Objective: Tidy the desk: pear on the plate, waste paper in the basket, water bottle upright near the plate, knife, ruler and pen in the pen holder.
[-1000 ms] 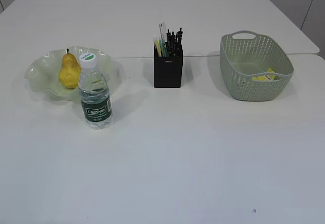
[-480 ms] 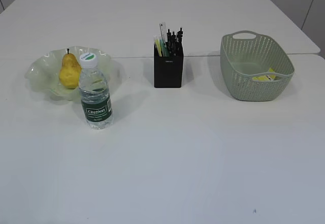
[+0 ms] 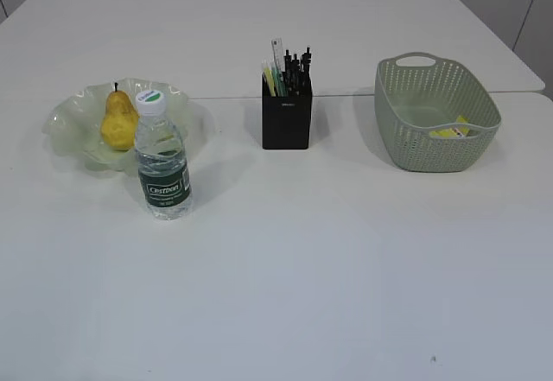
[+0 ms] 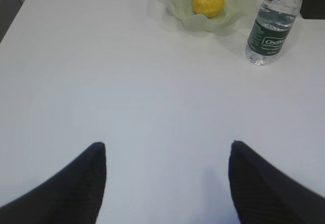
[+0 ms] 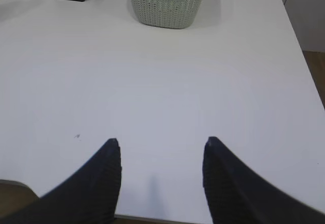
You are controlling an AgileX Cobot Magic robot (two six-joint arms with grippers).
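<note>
- Across the last second we see nothing on the surface [image 3: 285,286] shift: every item sits where it did a moment ago.
- Taking the holder [image 3: 286,122] as our landmark, the plate [image 3: 65,126] lies well to its left with the pear [image 3: 117,122] resting in it, stem up.
- The bottle [image 3: 162,161] stands upright just in front of the plate's right edge, left of the holder and nearer to us.
- Pens and the clear ruler [image 3: 276,55] stand inside the holder; we cannot pick out the knife among them.
- The basket [image 3: 435,113] sits to the holder's right, and the yellow paper [image 3: 451,130] lies inside it.
- Our left hand [image 4: 167,183] hangs released over bare surface, well short of the plate, its jaws very slightly narrower than a second ago but grasping nothing.
- Our right hand [image 5: 161,178] is likewise released and empty, well back from the basket.
- We judge the tidying finished, with both arms pulled back.
</note>
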